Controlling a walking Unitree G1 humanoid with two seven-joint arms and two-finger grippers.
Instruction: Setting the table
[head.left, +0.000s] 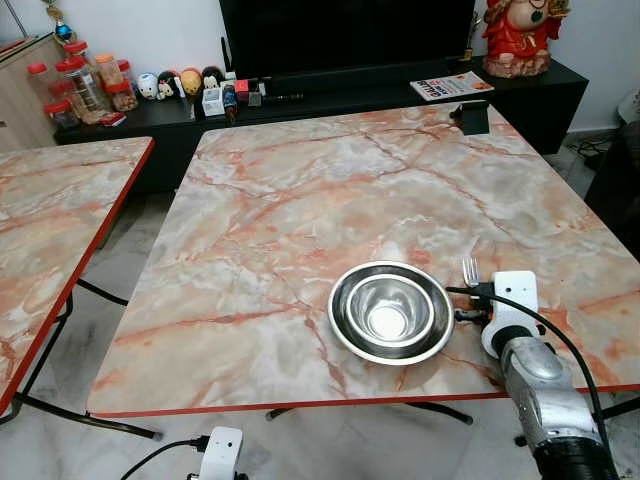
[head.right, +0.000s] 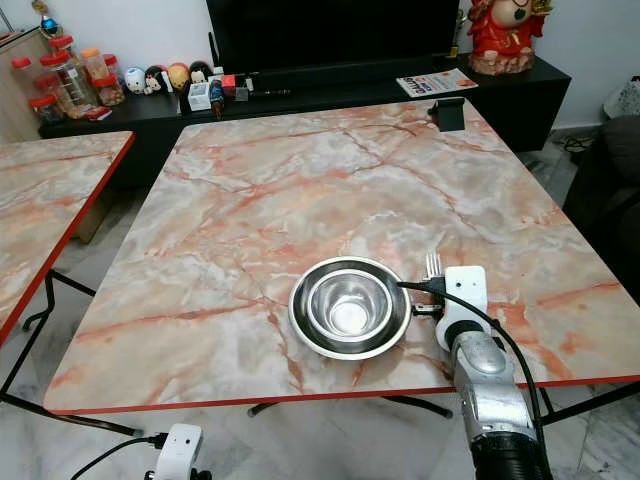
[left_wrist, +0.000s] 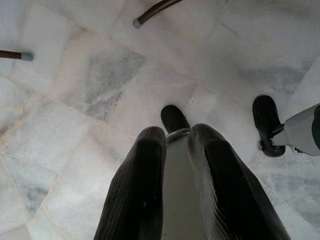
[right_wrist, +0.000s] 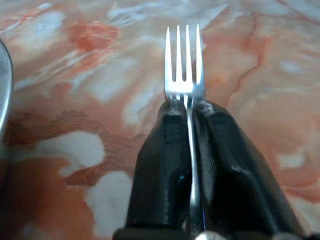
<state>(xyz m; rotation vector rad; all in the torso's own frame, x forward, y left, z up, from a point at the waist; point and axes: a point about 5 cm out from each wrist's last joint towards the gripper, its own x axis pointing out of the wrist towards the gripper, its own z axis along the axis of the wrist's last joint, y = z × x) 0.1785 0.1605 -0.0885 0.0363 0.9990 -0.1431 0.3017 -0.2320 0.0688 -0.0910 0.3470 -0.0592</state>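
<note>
A steel bowl sits inside a steel plate near the front edge of the marble table. My right gripper is shut on the handle of a silver fork. The fork is held low over the table just right of the plate, with its tines pointing away from me. My left gripper hangs below the table's front edge over the floor. Its fingers stand slightly apart with nothing between them.
A second marble table stands to the left. A small black object sits at the table's far right corner. Behind is a black cabinet with jars and figurines. Something dark stands at the right.
</note>
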